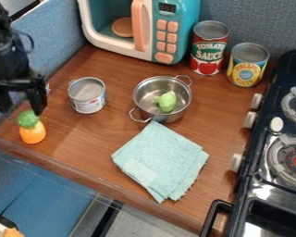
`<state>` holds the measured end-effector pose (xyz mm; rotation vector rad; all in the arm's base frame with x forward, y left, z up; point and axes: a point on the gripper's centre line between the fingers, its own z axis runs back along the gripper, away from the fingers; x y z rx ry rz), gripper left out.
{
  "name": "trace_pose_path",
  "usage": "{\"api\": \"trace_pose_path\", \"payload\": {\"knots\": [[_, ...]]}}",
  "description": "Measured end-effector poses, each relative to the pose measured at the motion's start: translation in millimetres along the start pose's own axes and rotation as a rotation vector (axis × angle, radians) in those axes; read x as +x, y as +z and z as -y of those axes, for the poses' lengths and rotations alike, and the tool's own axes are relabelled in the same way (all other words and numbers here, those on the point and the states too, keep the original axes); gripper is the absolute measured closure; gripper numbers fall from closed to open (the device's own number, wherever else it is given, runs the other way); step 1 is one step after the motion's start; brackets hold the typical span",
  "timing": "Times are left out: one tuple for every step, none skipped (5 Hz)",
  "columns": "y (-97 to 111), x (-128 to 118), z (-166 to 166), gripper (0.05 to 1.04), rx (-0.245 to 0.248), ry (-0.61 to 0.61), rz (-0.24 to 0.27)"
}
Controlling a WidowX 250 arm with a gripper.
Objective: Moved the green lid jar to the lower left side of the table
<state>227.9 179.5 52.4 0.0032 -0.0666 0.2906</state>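
Pot (148, 96) of shiny metal, round with a loop handle on each side, holds a rounded, lobed green toy (166, 101) on its floor. It stands around the middle of the bench (101, 150), whose top is brown with a wood grain. To its left is an upright short can (87, 95) with a dull silver top and a pale label. Behind the pot, to the right, two ribbed-top cans stand upright near each other: a taller red can (210, 48) and a yellow can (247, 65). The toy microwave (173, 28), smooth teal and white with a peach handle and buttons, has a round peach disc (122, 27) inside.

The jar (32, 132), rounded and orange under a bumpy green lid (27, 119), stands upright at the bench's left edge, toward the front. The end effector (19, 110) hangs above it, its two fingers apart; one tip overlaps the lid in view, and whether they touch I cannot tell.

A folded, soft-looking pale teal cloth (160, 159) lies flat just in front of the pot. Along the right is the glossy black stove (271, 190), with pale knobs and ringed metal burners.
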Motion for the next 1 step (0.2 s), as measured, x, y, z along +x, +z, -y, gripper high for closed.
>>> {"api": "trace_pose_path", "payload": {"knots": [[2.5,-1.0,9.9,0.083,0.009,-0.171,-0.028]]}}
